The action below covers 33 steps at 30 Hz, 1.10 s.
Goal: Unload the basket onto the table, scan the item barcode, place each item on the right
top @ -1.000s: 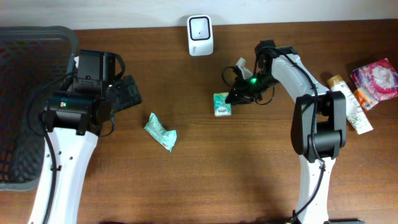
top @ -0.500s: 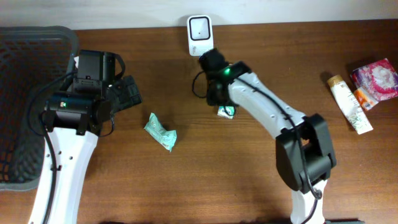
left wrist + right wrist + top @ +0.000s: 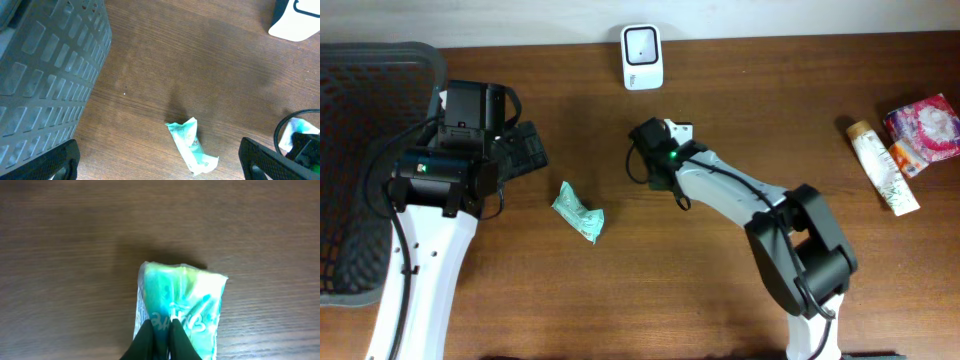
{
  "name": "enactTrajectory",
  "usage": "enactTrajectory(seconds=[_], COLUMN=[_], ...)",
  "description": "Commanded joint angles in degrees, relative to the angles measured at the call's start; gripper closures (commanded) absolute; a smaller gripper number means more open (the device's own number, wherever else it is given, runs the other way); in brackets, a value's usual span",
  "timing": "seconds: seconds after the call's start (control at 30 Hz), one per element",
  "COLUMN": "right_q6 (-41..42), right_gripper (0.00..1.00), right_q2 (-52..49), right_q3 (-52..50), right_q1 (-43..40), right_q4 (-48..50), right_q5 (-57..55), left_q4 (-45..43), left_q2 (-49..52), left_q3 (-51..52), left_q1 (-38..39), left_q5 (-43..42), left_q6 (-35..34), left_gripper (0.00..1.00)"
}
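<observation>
Left gripper (image 3: pixel 525 148): hanging wide open beside basket (image 3: pixel 360 60).
Wrapper (image 3: pixel 579 212): lying loose on table (image 3: pixel 620 300).
Right gripper (image 3: pixel 160 335): clenching one end of green pack (image 3: pixel 182 300).
Pack: sitting below scanner (image 3: pixel 642 56), near it.

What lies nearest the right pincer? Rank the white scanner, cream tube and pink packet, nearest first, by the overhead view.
1. White scanner, at the table's back edge, nearest.
2. Cream tube, far right side.
3. Pink packet, beyond the tube at the right edge, farthest.
</observation>
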State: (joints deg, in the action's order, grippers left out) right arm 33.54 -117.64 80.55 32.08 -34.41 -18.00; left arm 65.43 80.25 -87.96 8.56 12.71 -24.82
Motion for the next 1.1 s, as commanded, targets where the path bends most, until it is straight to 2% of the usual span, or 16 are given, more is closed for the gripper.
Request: enactTrajectory(seconds=[0.0,0.07,0.1,0.17,0.2,0.23,0.3,0.47,0.6,0.67,0.73,0.77,0.8,0.9,0.97,1.07], right_q6=[-9.53,-17.62,-19.87,-19.82,-19.82,-19.76,-16.81,-3.87,-2.58,-2.56,-2.56,-2.58,-2.58,-2.62,-7.39,-15.28], right_gripper=[0.96,0.96,0.96,0.95,0.81,0.53,0.48,0.48,0.5,0.67,0.72,0.9,0.96,0.96,0.96,0.96], right_q2=[7.02,8.2,7.87,7.61,7.61,7.63,7.48,3.67,-2.8,-4.42,-5.05,-5.03,-4.48,1.27,7.48,6.12], right_q3=[1.7,1.62,1.27,-0.31,-0.57,-0.57,-0.57,-0.57,-0.57,-0.57,-0.59,-0.57,-0.2,3.17,3.58,3.1], right_q1=[-4.22,-10.19,-13.16,-14.84,-14.45,-12.96,-8.79,2.47,3.54,3.54,3.54,3.54,3.54,2.34,-1.55,-9.01], right_q4=[-0.02,-0.22,-1.46,-2.43,-2.56,-2.64,-2.1,0.39,2.08,2.25,2.25,2.08,1.36,-2.54,-2.1,-1.07], right_q5=[23.28,48.46,53.92,42.71,38.82,32.2,19.3,-7.52,-11.21,-11.17,-10.71,-10.71,-8.72,0.5,20.46,46.49], left_q4=[0.02,0.02,0.02,0.02,0.02,0.02,0.02,0.02,0.02,0.02,0.02,0.02,0.02,0.02,0.02,0.02], left_q2=[-0.24,-0.24,-0.24,-0.24,-0.24,-0.24,-0.24,-0.24,-0.24,-0.24,-0.24,-0.24,-0.24,-0.24,-0.24,-0.24], left_q3=[-0.22,-0.22,-0.22,-0.22,-0.22,-0.22,-0.22,-0.22,-0.22,-0.22,-0.22,-0.22,-0.22,-0.22,-0.22,-0.22], left_q1=[-0.11,-0.11,-0.11,-0.11,-0.11,-0.11,-0.11,-0.11,-0.11,-0.11,-0.11,-0.11,-0.11,-0.11,-0.11,-0.11], left_q5=[0.42,0.42,0.42,0.42,0.42,0.42,0.42,0.42,0.42,0.42,0.42,0.42,0.42,0.42,0.42,0.42], left_q6=[0.92,0.92,0.92,0.92,0.92,0.92,0.92,0.92,0.92,0.92,0.92,0.94,0.92,0.92,0.92,0.92], left_gripper=[0.01,0.01,0.01,0.01,0.01,0.01,0.01,0.01,0.01,0.01,0.01,0.01,0.01,0.01,0.01,0.01])
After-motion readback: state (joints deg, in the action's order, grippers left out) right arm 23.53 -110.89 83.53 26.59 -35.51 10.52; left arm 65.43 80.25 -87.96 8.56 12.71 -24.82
